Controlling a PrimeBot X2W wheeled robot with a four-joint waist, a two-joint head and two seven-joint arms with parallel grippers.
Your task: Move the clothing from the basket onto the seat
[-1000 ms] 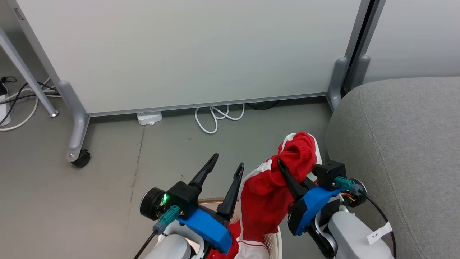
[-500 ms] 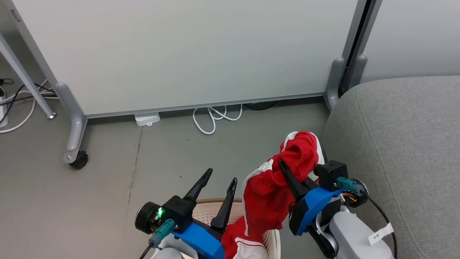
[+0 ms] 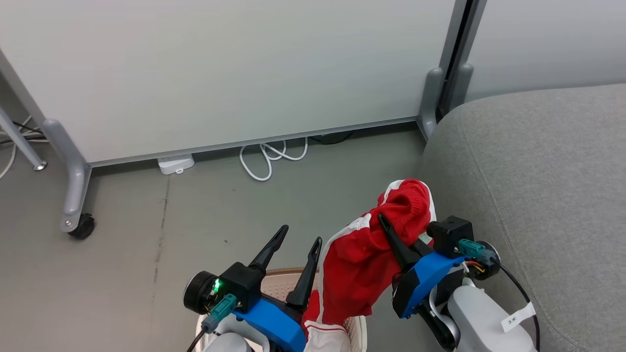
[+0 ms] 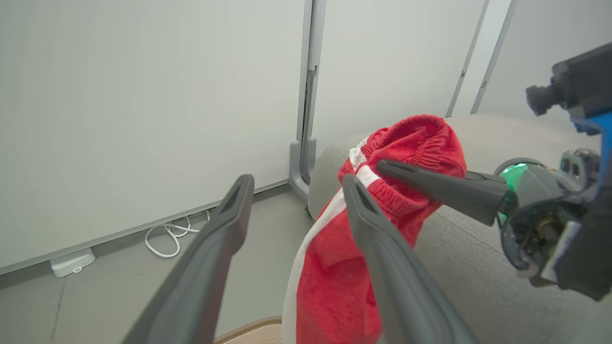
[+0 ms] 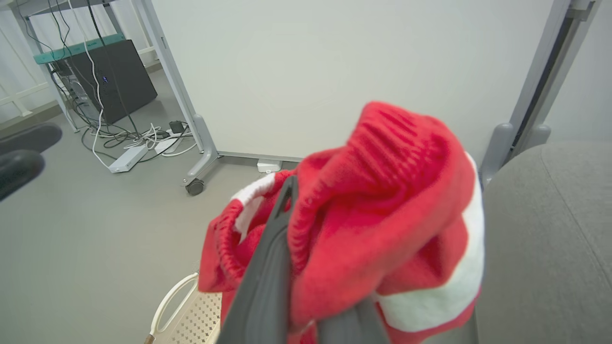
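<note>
A red garment with white stripes, the clothing (image 3: 364, 259), hangs bunched from my right gripper (image 3: 391, 230), which is shut on its elastic edge just left of the grey seat (image 3: 538, 171). Its lower end trails down to the cream basket (image 3: 276, 288) at the bottom, where more red and white fabric (image 3: 325, 337) shows. My left gripper (image 3: 301, 233) stands open and empty above the basket, beside the hanging cloth. From the left wrist, the clothing (image 4: 334, 267) hangs past my open fingers (image 4: 239, 191). From the right wrist, the clothing (image 5: 382, 215) drapes over my finger (image 5: 267, 267) above the basket (image 5: 191, 315).
A white partition panel (image 3: 220, 73) on grey wheeled feet (image 3: 78, 225) stands behind, with a white cable coil (image 3: 269, 159) and a small white box (image 3: 176, 164) at its base. Bare grey floor (image 3: 122, 274) lies to the left. A desk leg and cables (image 5: 124, 143) are further left.
The head camera has turned right, so the seat takes up more of the picture and the partition has slid left. My right gripper still holds the red garment; the left stays open.
</note>
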